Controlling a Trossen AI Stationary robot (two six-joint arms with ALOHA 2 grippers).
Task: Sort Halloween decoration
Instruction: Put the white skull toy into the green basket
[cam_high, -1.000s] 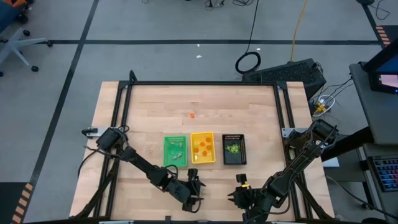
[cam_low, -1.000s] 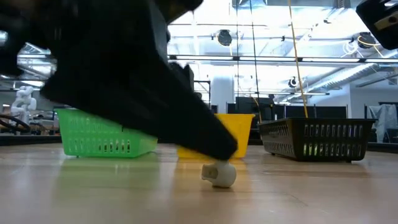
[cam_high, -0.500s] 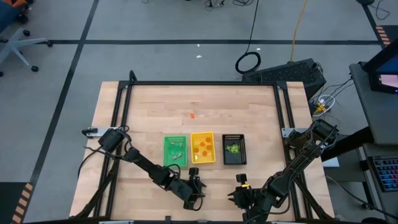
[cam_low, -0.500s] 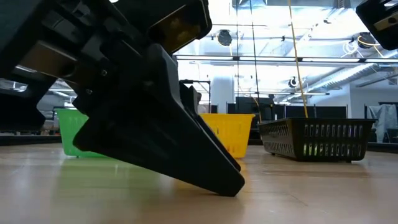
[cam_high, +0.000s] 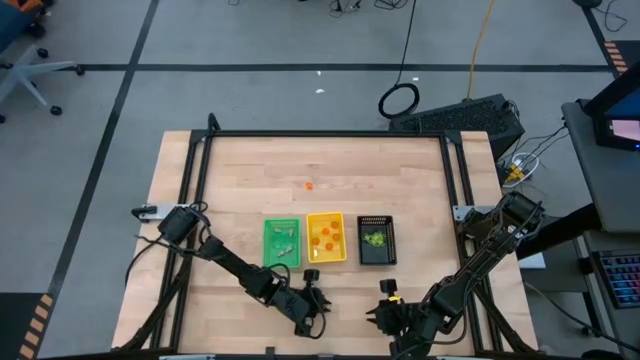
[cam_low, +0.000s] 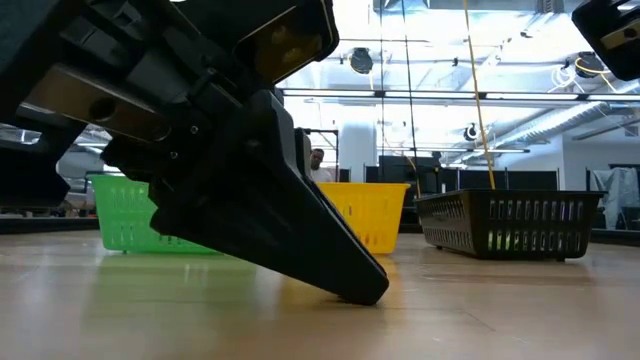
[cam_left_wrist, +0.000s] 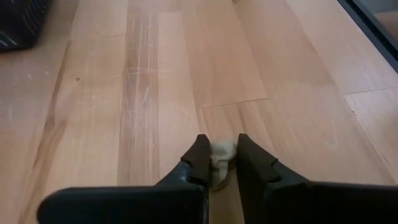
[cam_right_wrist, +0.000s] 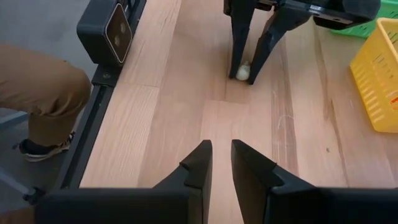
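Note:
A pale whitish decoration (cam_left_wrist: 222, 157) lies on the wooden table near its front edge, and my left gripper (cam_high: 312, 316) stands over it, shut on it. The right wrist view shows the same pale decoration (cam_right_wrist: 242, 73) between those fingers; in the low view the dark left gripper (cam_low: 355, 288) hides it. My right gripper (cam_right_wrist: 221, 155) waits to the right at the front edge, shut with nothing between its fingers. An orange decoration (cam_high: 308, 185) lies alone farther back. The green tray (cam_high: 281, 243), yellow tray (cam_high: 326, 237) and black tray (cam_high: 376, 239) hold more decorations. My left gripper pinches the pale decoration by its two sides (cam_left_wrist: 225, 149) between its two fingertips (cam_right_wrist: 256, 62). The fingers slant down onto it from the table's left and far side. The decoration rests on the table top.
The three trays stand in a row just behind both grippers. A black camera box (cam_right_wrist: 109, 31) sits on the table's front rail, and a person's leg (cam_right_wrist: 37, 93) in tan trousers stands just off that edge. Bare wood lies behind the trays.
My left gripper has sunk a little onto the table top at the pale decoration. In the low view that decoration lay plainly visible below the fingers and is now covered by them. It has stayed where it was.

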